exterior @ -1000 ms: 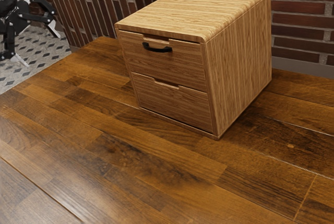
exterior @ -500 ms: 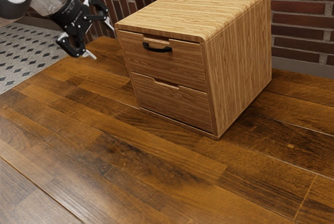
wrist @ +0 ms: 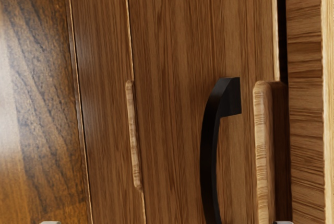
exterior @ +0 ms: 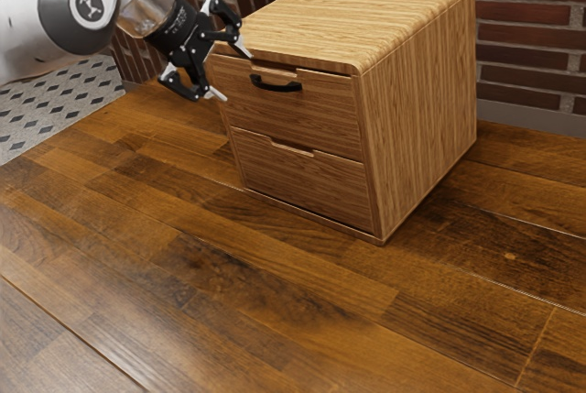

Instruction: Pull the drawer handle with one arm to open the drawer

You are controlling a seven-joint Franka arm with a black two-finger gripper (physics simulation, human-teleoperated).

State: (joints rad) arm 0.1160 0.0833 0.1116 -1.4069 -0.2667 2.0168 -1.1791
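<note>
A light wooden cabinet with two drawers stands on the dark plank floor. The upper drawer carries a black curved handle and sits flush with the cabinet front. The lower drawer has only a notch at its top edge. My black gripper hangs open at the cabinet's front corner on the exterior view's left, a short way from the handle and not touching it. In the wrist view the handle and the upper drawer front lie straight ahead of my hand.
A brick wall runs behind the cabinet. A grey patterned mat lies on the floor at the exterior view's left, under my arm. Open wooden floor stretches in front of the cabinet.
My arm has swung in from the exterior view's far left toward the cabinet. The open gripper now hangs beside the upper drawer's corner. Both drawers stand as before.
</note>
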